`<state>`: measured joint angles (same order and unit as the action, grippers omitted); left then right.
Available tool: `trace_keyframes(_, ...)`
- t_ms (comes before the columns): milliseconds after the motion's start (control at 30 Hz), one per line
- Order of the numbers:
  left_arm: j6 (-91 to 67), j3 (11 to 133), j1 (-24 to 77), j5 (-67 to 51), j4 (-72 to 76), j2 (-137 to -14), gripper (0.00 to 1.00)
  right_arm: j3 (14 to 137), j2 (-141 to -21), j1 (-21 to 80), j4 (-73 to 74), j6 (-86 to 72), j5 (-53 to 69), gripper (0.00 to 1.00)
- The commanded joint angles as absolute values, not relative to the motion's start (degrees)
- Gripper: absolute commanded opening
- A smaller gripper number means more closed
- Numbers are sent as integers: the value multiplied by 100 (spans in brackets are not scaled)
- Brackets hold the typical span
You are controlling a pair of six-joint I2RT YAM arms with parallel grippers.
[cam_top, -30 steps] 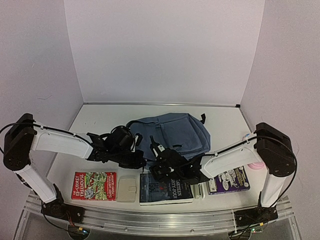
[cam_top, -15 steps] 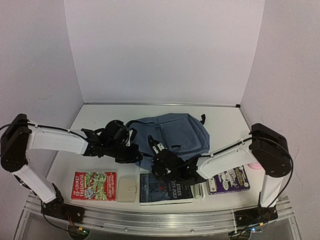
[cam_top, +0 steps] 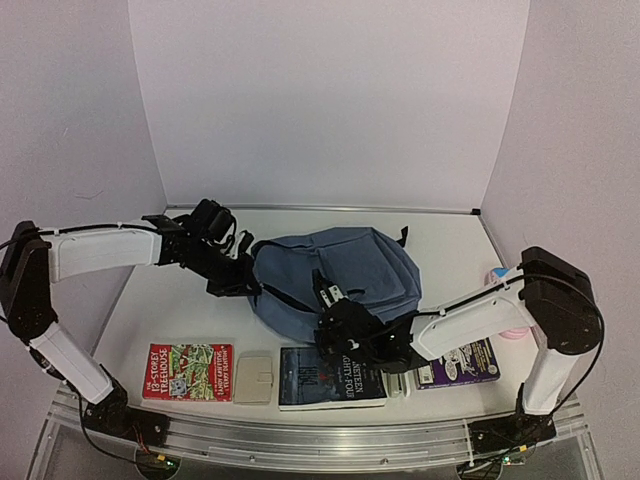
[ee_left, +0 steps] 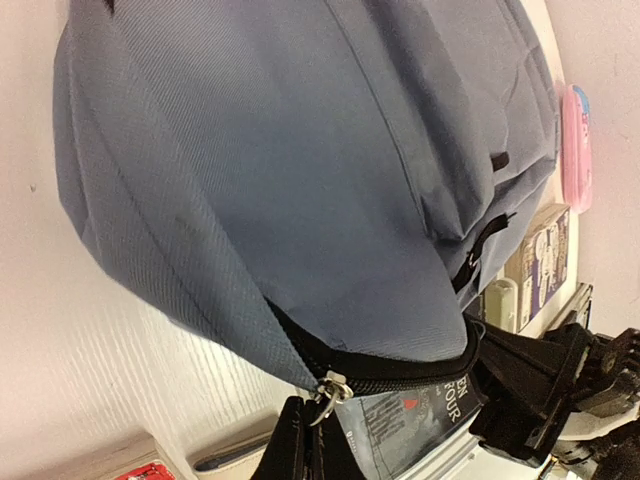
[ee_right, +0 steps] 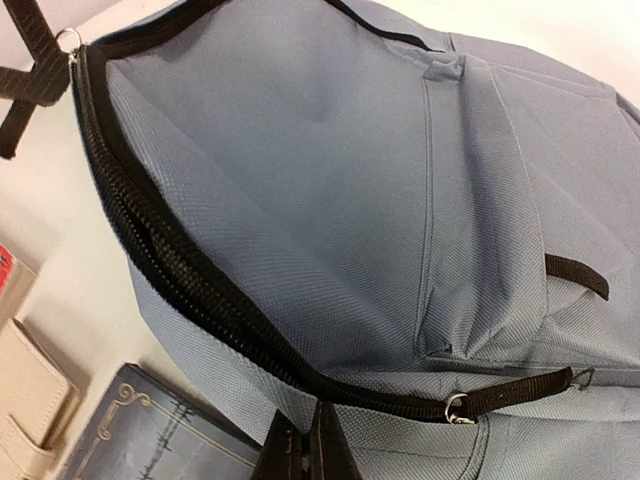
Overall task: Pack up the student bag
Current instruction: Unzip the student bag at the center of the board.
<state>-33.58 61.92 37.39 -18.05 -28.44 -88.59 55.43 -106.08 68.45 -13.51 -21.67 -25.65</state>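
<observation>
Four flat items lie along the near edge of the table [cam_top: 455, 250], running from 7 o'clock to 5 o'clock: a red book [cam_top: 187, 371], a beige case [cam_top: 253, 378], a dark blue book [cam_top: 330, 378] and a purple book [cam_top: 458, 362]. A pink pencil case [ee_left: 575, 145] lies at about 4 o'clock, mostly hidden behind the right arm in the top view.

The right tool [ee_right: 308, 425] is just beyond the dark blue book. Its jaws are together, with the tips against the bag's grey-blue fabric just below the black zipper track. I cannot tell whether any fabric is pinched between them.

The student bag [cam_top: 345, 265] sits at the centre of the table, front pocket facing up. Its long axis runs roughly from 8 o'clock to 2 o'clock. A small black carry loop [cam_top: 405, 237] marks the 2 o'clock end. The zipper track curves around the near-left rim, and that rim faces about 7 o'clock.

The left tool [ee_left: 305, 430] is at the bag's 9 o'clock side. Its jaws are clamped on the zipper pull [ee_left: 330, 388], whose metal ring shows just above the fingertips. A taut black line runs from this tool along the bag's near edge towards the right tool.

Beyond the bag the table reaches the rear wall at 12 o'clock.
</observation>
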Motion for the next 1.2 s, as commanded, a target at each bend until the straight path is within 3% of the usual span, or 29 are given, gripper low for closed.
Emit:
trace_keyframes(0,-2469,7439,3226,-2290,-4357,-9439,0,5269,-10304,6806,-1138,-2449,-2799,0)
trace_keyframes(233,-1408,8644,2986,-2129,-5406,-10164,0,4934,-10074,6805,-1288,-2774,-2835,0)
trace_keyframes(467,-714,8417,2918,-2493,-4816,-10041,0,4851,-10001,6807,-1310,-2979,-2797,2)
trace_keyframes(533,-488,8208,2918,-2946,-4581,-9896,0,4908,-9899,6810,-1292,-2958,-2689,8)
trace_keyframes(633,-256,7895,2918,-3616,-4244,-9646,0,5064,-9669,6809,-1230,-2907,-2431,31)
trace_keyframes(700,-192,7725,2918,-3946,-4098,-9477,0,5194,-9459,6806,-1184,-2863,-2290,52)
trace_keyframes(767,-187,7569,2918,-4136,-3955,-9377,0,5310,-9296,6806,-1171,-2796,-2180,63)
trace_keyframes(1000,-261,7503,2920,-4456,-3947,-9452,0,6261,-9462,6805,-1024,-2277,-1680,80)
trace_keyframes(1167,-308,7514,2918,-4461,-4005,-9501,0,6958,-10097,6693,-987,-1911,-1450,84)
